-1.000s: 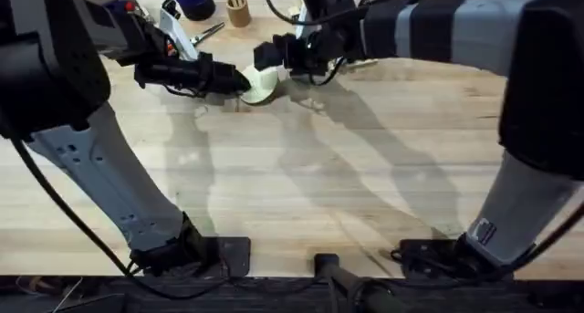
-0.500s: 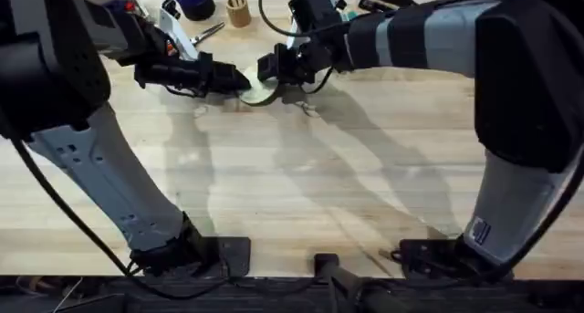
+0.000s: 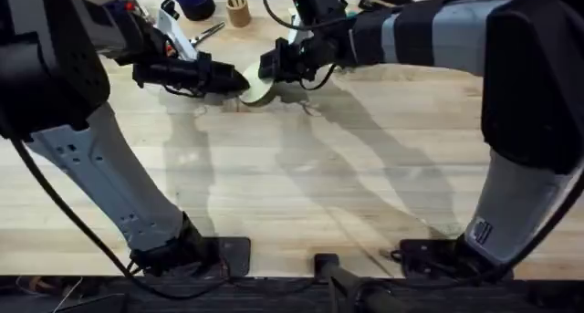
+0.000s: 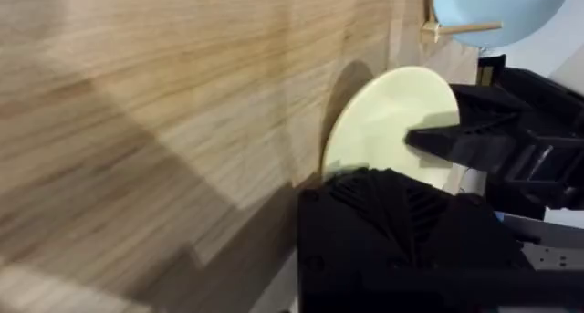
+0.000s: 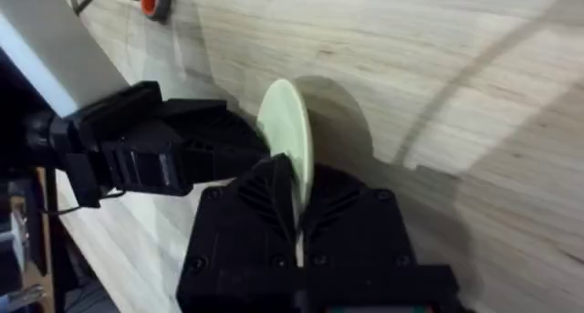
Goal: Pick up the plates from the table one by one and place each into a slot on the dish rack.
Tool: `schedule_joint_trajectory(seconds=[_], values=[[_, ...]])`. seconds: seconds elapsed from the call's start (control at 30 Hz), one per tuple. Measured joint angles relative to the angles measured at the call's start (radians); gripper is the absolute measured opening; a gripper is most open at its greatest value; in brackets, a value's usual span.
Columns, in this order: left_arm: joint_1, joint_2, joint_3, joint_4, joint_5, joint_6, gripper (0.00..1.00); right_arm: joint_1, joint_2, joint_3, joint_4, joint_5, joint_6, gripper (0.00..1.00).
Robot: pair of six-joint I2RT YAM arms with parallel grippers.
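Both black grippers clamp one plate, upper middle of the overhead frame.
Left gripper point(image 3: 239, 80) and right gripper point(image 3: 265, 68) pinch opposite edges of the pale yellow round plate point(image 3: 256, 87), held on edge above the wooden table point(image 3: 301, 185), likely a hand-over for slotting.

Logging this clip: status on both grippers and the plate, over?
Left gripper and right gripper both shut on pale yellow plate, held on edge above table. Light blue plate beside a peg. Nothing in between.
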Motion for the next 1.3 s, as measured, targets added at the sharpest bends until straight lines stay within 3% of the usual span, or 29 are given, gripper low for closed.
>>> schedule_joint_trajectory(seconds=[0.27,0.4,0.57,0.7,0.8,1.0,1.2,1.23,1.3], values=[[-0.013,-0.006,0.03,-0.098,-0.065,0.022,0.04,0.015,-0.072,-0.001,-0.139,0.02,-0.051,0.032],[-0.03,-0.061,0.022,-0.11,-0.191,0.029,0.041,0.022,-0.173,-0.008,-0.246,0.09,-0.131,0.032],[-0.03,-0.244,0.018,-0.142,-0.327,0.024,0.041,0.0,-0.327,-0.008,-0.337,0.14,-0.226,0.032],[-0.06,-0.433,0.018,-0.163,-0.423,-0.002,0.041,-0.039,-0.434,-0.008,-0.438,0.154,-0.294,0.032],[-0.12,-0.575,0.018,-0.202,-0.508,-0.027,0.041,-0.078,-0.507,-0.008,-0.523,0.18,-0.35,0.031],[-0.286,-0.802,0.018,-0.273,-0.666,-0.08,0.041,-0.161,-0.627,-0.008,-0.707,0.256,-0.458,0.031],[-0.456,-0.954,0.018,-0.317,-0.782,-0.102,0.049,-0.229,-0.653,0.021,-0.874,0.347,-0.537,0.031],[-0.478,-0.971,0.018,-0.321,-0.796,-0.104,0.125,-0.235,-0.653,0.03,-0.89,0.363,-0.549,0.031],[-0.506,-0.99,0.018,-0.324,-0.815,-0.106,0.413,-0.24,-0.653,0.056,-0.914,0.396,-0.566,0.031]])
